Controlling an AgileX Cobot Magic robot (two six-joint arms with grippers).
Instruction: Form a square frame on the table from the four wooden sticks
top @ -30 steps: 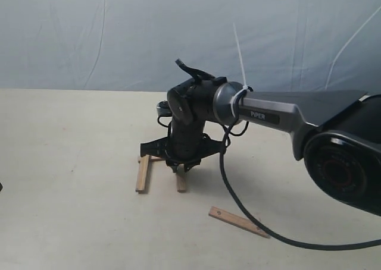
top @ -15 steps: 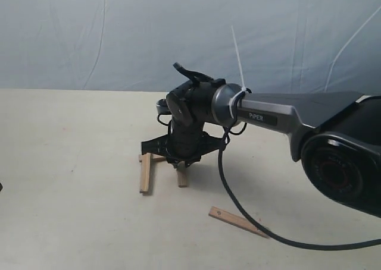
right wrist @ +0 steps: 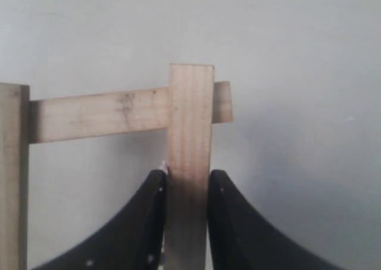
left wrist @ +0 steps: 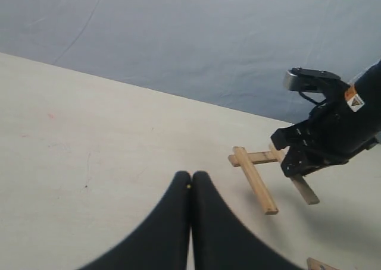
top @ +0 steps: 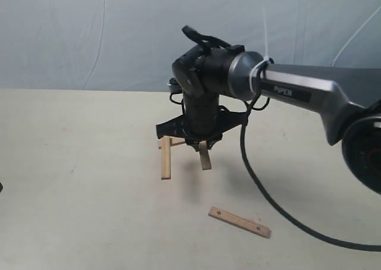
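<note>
Right gripper (right wrist: 187, 176) is clamped on a flat light-brown wooden slat (right wrist: 189, 115), whose far end laps over the far cross slat (right wrist: 95, 114); the left side slat (top: 165, 158) lies alongside. I'd square it to the cross slat, parallel to the left one, before releasing. The fourth holed slat (top: 239, 221) lies near-right on the pale beige table (top: 71, 192). Left gripper (left wrist: 191, 190) is closed, empty.

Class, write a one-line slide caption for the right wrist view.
Right gripper clamps one wooden stick lying across a second stick, with a third stick at that one's other end.
</note>
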